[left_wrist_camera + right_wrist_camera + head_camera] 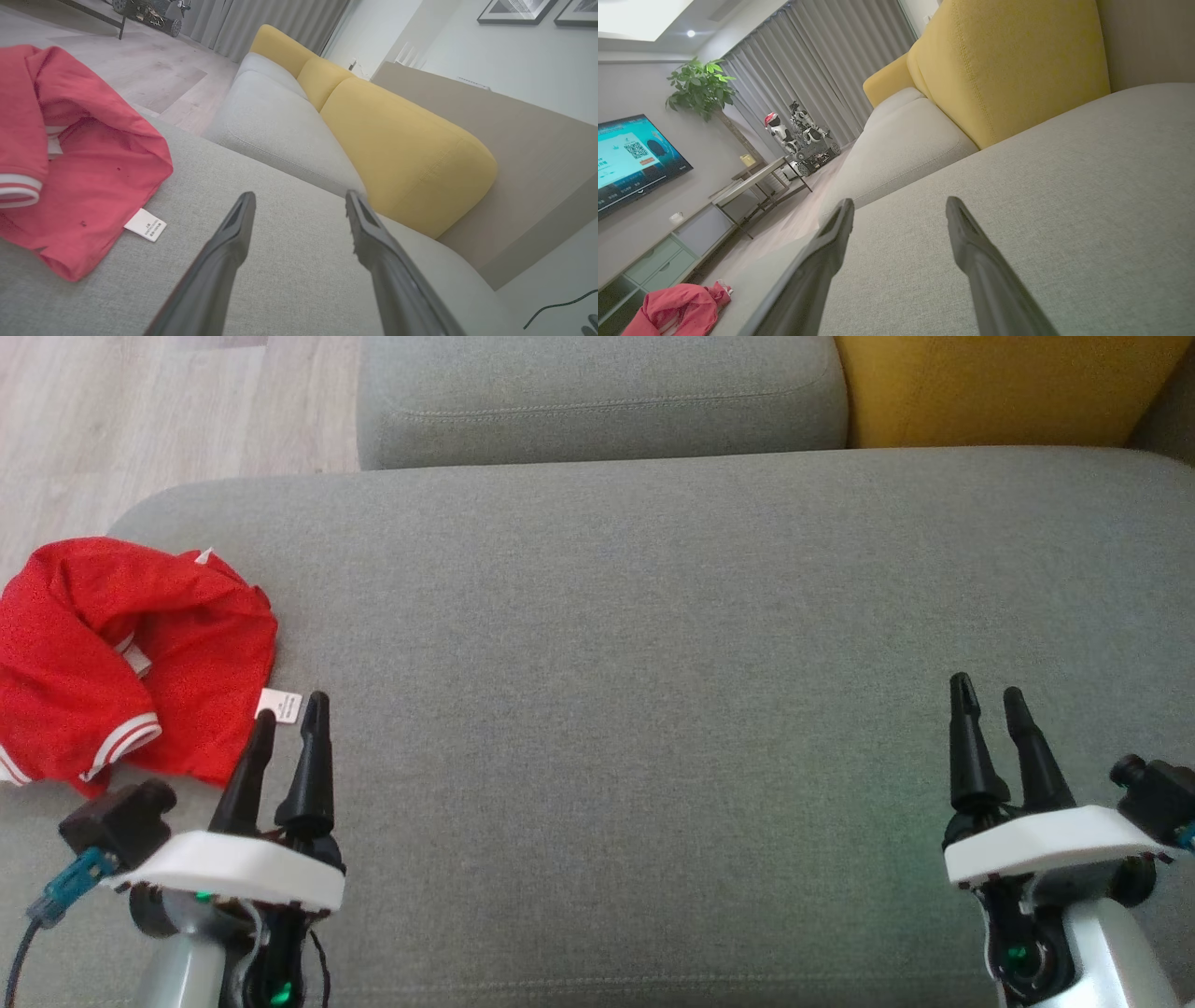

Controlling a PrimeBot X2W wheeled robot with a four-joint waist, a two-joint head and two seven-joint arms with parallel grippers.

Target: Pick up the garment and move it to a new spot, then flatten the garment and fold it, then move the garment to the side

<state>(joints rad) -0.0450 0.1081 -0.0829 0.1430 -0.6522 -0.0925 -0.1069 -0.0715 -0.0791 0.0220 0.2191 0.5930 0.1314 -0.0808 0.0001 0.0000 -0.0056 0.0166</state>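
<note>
The left pincer (290, 706) stands wide, its two dark fingers spread and nothing between them. In the head view it sits at about 7 o'clock, fingers pointing toward 12 o'clock, over the grey seat cushion (635, 663). The right pincer (987, 686) is at about 5 o'clock in that view, equally wide and empty, above bare grey fabric and well apart from the left one.

The garment (112, 663) is red with white-striped cuffs. It lies crumpled in a heap on the seat cushion's left end, at about 9 o'clock in the head view and at roughly 10 o'clock from the left pincer. Its white tag (278, 703) sticks out from the hem on the side facing the left pincer. In the head view one fingertip overlaps the tag's edge, while the left wrist view shows the tag lying on the cushion at 9 o'clock of the fingers, apart from them. Neither pincer touches the garment.

Beyond the seat cushion, at 12 o'clock, is a second grey cushion (597, 401), with a yellow back cushion (1008, 383) beside it at 1 o'clock. A pale wooden floor (140, 420) shows at 11 o'clock.
</note>
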